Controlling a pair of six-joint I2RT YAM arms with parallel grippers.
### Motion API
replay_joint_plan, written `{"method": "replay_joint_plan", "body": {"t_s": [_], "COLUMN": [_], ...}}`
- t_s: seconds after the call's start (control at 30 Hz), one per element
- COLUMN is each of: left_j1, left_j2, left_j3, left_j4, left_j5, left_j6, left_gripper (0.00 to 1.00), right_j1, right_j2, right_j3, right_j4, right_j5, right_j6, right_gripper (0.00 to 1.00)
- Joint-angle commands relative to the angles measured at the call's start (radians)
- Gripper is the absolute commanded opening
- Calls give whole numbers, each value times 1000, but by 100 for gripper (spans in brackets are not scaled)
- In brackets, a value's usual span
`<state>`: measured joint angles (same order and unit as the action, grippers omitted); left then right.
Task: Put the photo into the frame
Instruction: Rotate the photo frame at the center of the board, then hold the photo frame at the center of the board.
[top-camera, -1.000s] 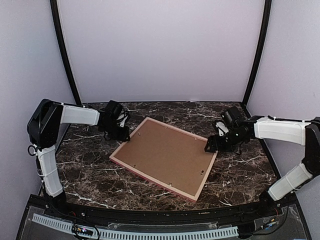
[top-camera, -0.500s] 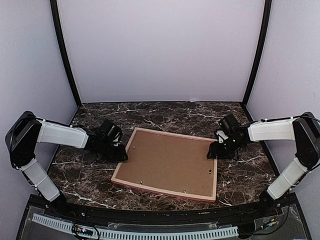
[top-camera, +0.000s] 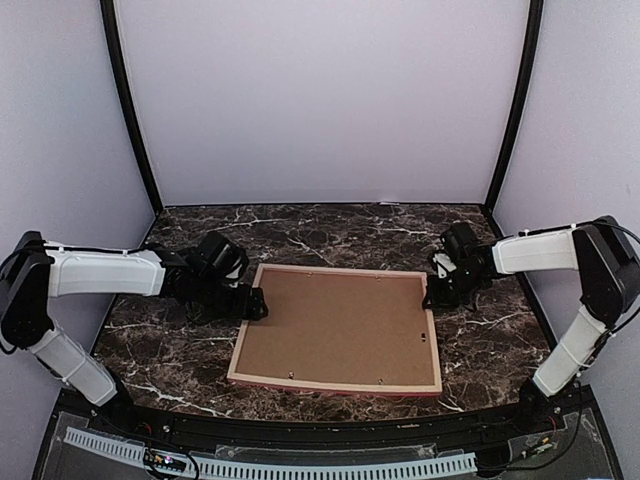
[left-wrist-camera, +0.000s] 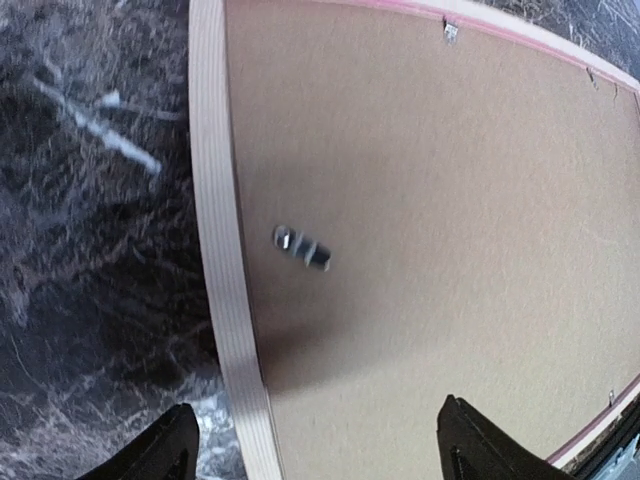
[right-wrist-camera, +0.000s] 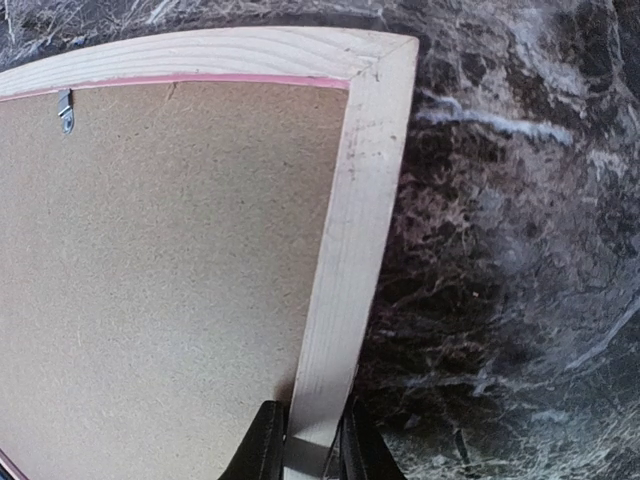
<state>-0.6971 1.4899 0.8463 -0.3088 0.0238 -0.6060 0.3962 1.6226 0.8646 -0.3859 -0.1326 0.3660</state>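
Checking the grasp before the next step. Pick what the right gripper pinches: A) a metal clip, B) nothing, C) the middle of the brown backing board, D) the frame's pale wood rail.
D: the right wrist view shows the right gripper shut on the pale wood rail of the frame, beside the backing board.

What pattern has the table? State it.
Table: dark marble, white veins; right wrist view best.

1. This looked like a robotics lab booth: plain pale walls (top-camera: 320, 100) and black corner poles (top-camera: 128, 110) enclosed it.
2. 2 robot arms, left (top-camera: 100, 272) and right (top-camera: 535, 250), flanked a dark marble-patterned table (top-camera: 330, 222).
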Motion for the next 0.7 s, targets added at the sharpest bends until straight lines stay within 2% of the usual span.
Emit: {"method": "replay_joint_plan", "body": {"t_s": [0.0, 0.3, 0.67], "left_j1": [27, 104, 104], "left_j2": [73, 225, 292], "left_j3": [121, 252, 245], "left_j4": [-92, -104, -77], "left_j5": [-82, -56, 25], "left_j6": [134, 182, 168], "left_gripper": [86, 86, 81], "right_j1": [-8, -8, -8], "right_j2": [34, 28, 29], "right_j3": [25, 21, 20], "right_j4": [12, 10, 14], "right_j5": [21, 15, 7], "right_j6": [-87, -86, -81], "right_gripper": [16, 16, 17]}}
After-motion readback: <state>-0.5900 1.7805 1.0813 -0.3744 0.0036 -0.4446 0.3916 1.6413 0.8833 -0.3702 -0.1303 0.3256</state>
